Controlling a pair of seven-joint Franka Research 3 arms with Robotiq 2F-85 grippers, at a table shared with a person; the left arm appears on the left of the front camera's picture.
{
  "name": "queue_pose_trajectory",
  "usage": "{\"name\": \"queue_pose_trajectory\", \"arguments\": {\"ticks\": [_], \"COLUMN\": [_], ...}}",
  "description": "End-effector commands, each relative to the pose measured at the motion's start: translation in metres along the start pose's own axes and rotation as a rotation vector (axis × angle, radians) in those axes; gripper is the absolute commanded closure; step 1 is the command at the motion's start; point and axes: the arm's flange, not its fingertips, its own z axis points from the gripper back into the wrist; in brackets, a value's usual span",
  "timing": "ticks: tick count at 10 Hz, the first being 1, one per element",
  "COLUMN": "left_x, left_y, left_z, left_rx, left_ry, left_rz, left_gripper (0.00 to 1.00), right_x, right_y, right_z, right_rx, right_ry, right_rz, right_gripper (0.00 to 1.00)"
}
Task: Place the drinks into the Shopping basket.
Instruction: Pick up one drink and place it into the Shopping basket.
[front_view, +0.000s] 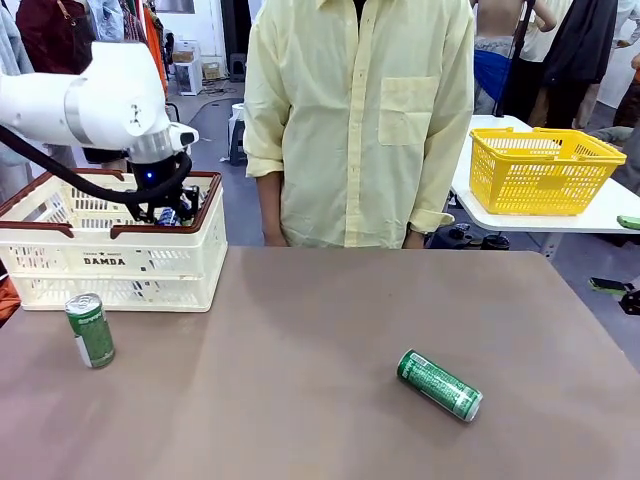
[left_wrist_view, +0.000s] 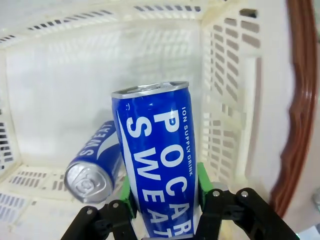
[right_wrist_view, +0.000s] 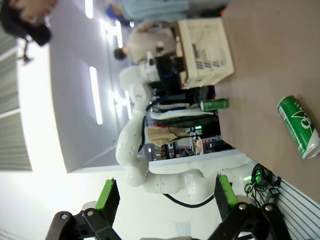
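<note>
Progress looks about half made: your left gripper (left_wrist_view: 165, 189) is down inside the Shopping basket (left_wrist_view: 227, 105), its green pads pinching a blue can (left_wrist_view: 157, 150) lettered POCARI SWEAT, held on its side and seemingly not yet set down. Just beside that gripper, on the basket floor, a second blue can (left_wrist_view: 92, 172) lies on its side, already delivered. The basket's slotted cream walls close around the gripper on all sides, with the dark red-brown rim near one finger, so a lift straight out looks the safest exit. Two green drinks are left outside the basket: an upright green can (front_view: 90, 330) stands on the table (front_view: 300, 420) close below the left gripper, just in front of the basket wall, and a lying green can (front_view: 440, 385) rests on its side well away, nearer your right gripper (right_wrist_view: 165, 199), whose jaws are spread wide and hold nothing. A person (front_view: 360, 120) stands at the far table edge, hands down, near the basket. A yellow mesh basket (front_view: 540, 175) sits on another table, well apart.
</note>
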Motion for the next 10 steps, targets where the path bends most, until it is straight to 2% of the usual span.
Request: {"name": "queue_pose_trajectory", "arguments": {"ticks": [1, 6, 7, 9, 10], "left_x": [-0.007, -0.01, -0.01, -0.012, -0.012], "left_y": [0.002, 0.004, 0.004, 0.005, 0.005], "left_z": [-0.011, -0.023, -0.023, -0.021, -0.019], "left_rx": [0.047, 0.086, 0.085, 0.081, 0.084], "left_ry": [-0.016, 0.001, 0.004, 0.002, -0.002], "left_rz": [0.037, 0.041, 0.042, 0.042, 0.042], "left_gripper": [1.0, 1.0, 0.93, 0.0, 0.0], "right_x": [0.0, 0.0, 0.0, 0.0, 0.0], "right_y": [0.005, 0.005, 0.005, 0.005, 0.005], "right_z": [0.0, 0.0, 0.0, 0.0, 0.0], "right_rx": [0.017, 0.017, 0.017, 0.017, 0.017], "right_ry": [0.0, 0.0, 0.0, 0.0, 0.0], "right_rz": [-0.004, -0.004, -0.004, -0.004, -0.004], "right_gripper": [0.0, 0.0, 0.0, 0.0, 0.0]}}
